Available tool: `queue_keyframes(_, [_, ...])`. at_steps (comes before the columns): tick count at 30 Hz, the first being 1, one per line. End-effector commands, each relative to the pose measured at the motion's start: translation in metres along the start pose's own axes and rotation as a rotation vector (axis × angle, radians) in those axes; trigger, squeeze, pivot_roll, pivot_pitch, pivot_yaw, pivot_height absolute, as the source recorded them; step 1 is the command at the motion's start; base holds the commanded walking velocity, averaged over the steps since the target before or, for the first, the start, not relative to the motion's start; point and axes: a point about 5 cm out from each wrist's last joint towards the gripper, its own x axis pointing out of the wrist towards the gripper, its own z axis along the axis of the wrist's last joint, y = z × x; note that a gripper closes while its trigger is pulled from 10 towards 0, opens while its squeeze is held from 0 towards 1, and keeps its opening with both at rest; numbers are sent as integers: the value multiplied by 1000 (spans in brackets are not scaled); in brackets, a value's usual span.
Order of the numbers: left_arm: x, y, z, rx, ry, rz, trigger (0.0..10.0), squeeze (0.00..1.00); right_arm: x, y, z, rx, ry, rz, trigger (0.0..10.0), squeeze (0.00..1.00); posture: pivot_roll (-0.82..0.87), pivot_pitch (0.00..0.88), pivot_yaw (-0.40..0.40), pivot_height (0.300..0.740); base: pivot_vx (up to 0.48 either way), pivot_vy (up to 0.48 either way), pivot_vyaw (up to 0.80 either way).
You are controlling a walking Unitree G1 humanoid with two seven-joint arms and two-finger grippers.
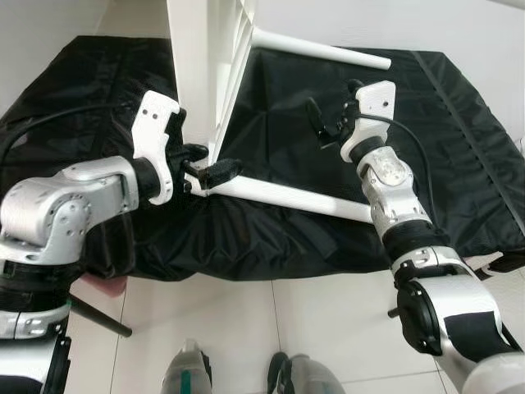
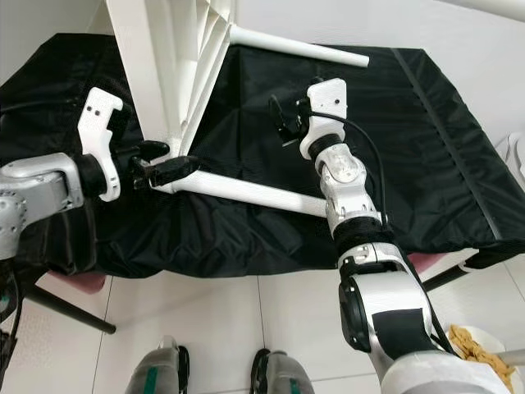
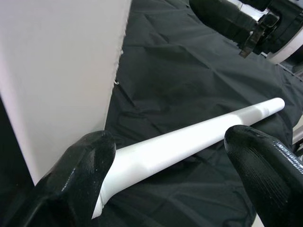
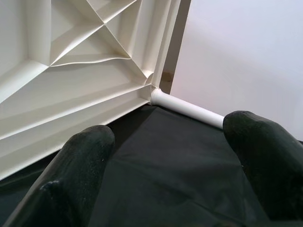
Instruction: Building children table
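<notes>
**Left hand at the near leg's socket end, leg running away toward the right**

The coming move turns on 1 relation: the near leg lies with its long axis across the black cloth, from the lower corner of the upended table panel out toward the right arm, and the left hand sits right at the socket end. In the left wrist view its 2 black fingers straddle the leg's butt, parted wider than the tube; whether they press on it I cannot tell, so the hand reads as open around the leg, not clamped. This hand is the nearer one to the joint.

The right hand hangs farther back, above the cloth between the 2 legs, fingers spread and holding nothing. It faces the ribbed underside of the panel.

Farther still, the second leg already sits in its corner socket and juts out toward the cloth's far right.

Materials: legs are smooth, round, glossy white plastic tubes, likely light and slippery under rubbery pads. The panel is rigid white plastic, stiffened with diagonal ribs. The cloth is thin, wrinkled and shiny, probably liable to slide. Judged so, the near leg seems not fully seated yet.
</notes>
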Motion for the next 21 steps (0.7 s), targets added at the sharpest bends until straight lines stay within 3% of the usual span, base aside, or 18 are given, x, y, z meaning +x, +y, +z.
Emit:
queue_keyframes(1, [4, -3, -3, 4, 17, -38, 10000, 0, -2, -3, -2, -14, 3, -8, 10000, 0, 117, 134, -29, 740, 0, 0, 0])
queue_keyframes(8, [-10, -2, 0, -12, -33, -129, 10000, 0, -3, -6, -3, -21, 9, -12, 10000, 0, 127, 137, -36, 740, 0, 0, 0])
queue_keyframes(11, [-14, -4, 4, 20, -64, -168, 10000, 0, -1, -6, -1, -26, 8, -9, 10000, 0, 124, 133, -39, 740, 0, 0, 0])
queue_keyframes(21, [-22, -3, 1, 47, -100, -106, 10000, 0, -1, -9, -1, -32, 7, -9, 10000, 0, 123, 135, -46, 740, 0, 0, 0])
